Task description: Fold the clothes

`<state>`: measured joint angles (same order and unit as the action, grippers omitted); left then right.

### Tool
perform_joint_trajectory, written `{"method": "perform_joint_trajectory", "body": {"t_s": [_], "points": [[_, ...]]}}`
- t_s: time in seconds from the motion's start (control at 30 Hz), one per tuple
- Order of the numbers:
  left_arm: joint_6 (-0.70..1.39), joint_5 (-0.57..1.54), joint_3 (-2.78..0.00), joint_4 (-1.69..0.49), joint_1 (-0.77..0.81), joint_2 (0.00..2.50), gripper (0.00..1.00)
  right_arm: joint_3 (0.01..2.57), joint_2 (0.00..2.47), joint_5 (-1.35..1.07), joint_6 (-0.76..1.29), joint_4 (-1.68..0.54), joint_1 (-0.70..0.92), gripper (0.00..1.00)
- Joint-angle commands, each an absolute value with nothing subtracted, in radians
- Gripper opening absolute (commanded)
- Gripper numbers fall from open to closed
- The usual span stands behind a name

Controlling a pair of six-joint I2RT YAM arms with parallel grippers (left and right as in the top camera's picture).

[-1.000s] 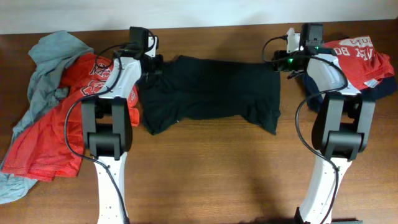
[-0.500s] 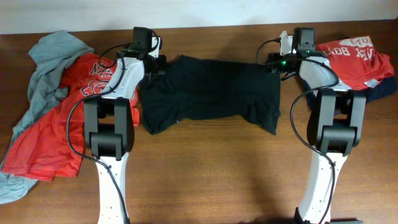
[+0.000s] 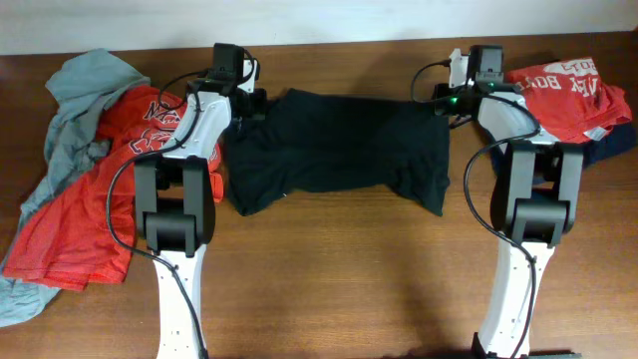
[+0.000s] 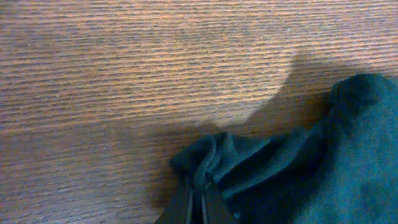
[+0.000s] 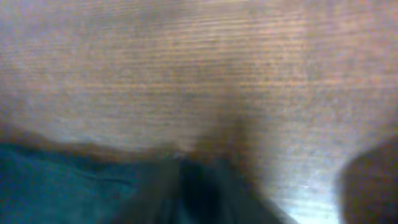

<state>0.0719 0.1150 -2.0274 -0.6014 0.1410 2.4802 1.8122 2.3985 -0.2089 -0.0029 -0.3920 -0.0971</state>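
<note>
- A black shirt (image 3: 334,150) is spread across the far middle of the tabletop (image 3: 339,284), its upper edge stretched between the two arms and its lower edge sagging into two uneven corners.
- The left arm (image 3: 189,130) is reached over to the shirt's upper left corner. In the left wrist view the left jaws are seen pressed together with a bunched fold of the black shirt (image 4: 298,168) pinched between them – the rest of the cloth trails off to the right over the bare tabletop (image 4: 124,74).
- The right arm (image 3: 513,125) is reached to the upper right corner. The right wrist view is blurred; the right jaws are closing, and the edge of the black shirt (image 5: 68,180) appears to be between them, low against the tabletop (image 5: 205,68).
- At the left end a pile is heaped: a red shirt (image 3: 75,224) with white lettering lies partly under a grey shirt (image 3: 85,85), which is draped over its far side and down its outer edge.
- At the right end a folded red shirt (image 3: 563,90) with white lettering is laid on top of a navy shirt (image 3: 613,145) – both just beside the right arm.
</note>
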Motion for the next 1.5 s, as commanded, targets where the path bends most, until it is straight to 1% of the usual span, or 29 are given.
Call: {"method": "perform_joint_trajectory", "body": {"t_s": [0.0, 0.17, 0.33, 0.53, 0.63, 0.9, 1.1, 1.3, 1.47], "points": [[0.078, 0.096, -2.045, -0.6, 0.141, 2.494, 0.01, 1.817, 2.437, -0.214, 0.019, -0.405, -0.092, 0.04], [0.078, 0.081, -2.051, -0.596, 0.141, 2.494, 0.01, 1.829, 2.426, -0.26, 0.021, -0.428, -0.092, 0.04], [0.073, 0.081, -2.103, -0.606, 0.14, 2.49, 0.01, 1.889, 2.374, -0.271, 0.02, -0.51, -0.092, 0.04], [0.001, 0.08, -2.227, -0.698, 0.141, 2.473, 0.01, 2.084, 2.344, -0.288, 0.005, -0.76, -0.093, 0.04], [-0.002, 0.038, -2.271, -0.756, 0.142, 2.462, 0.01, 2.172, 2.343, -0.323, 0.005, -0.889, -0.093, 0.04], [-0.025, -0.05, -2.287, -0.892, 0.141, 2.413, 0.01, 2.324, 2.328, -0.334, -0.03, -1.207, -0.093, 0.04], [-0.025, -0.054, -2.287, -0.973, 0.141, 2.406, 0.01, 2.334, 2.328, -0.334, -0.073, -1.382, -0.099, 0.04], [-0.028, -0.088, -2.287, -1.023, 0.141, 2.397, 0.0, 2.334, 2.328, -0.391, -0.126, -1.468, -0.134, 0.04], [-0.028, -0.095, -2.287, -1.095, 0.141, 2.374, 0.01, 2.334, 2.328, -0.393, -0.128, -1.507, -0.175, 0.04]]}}
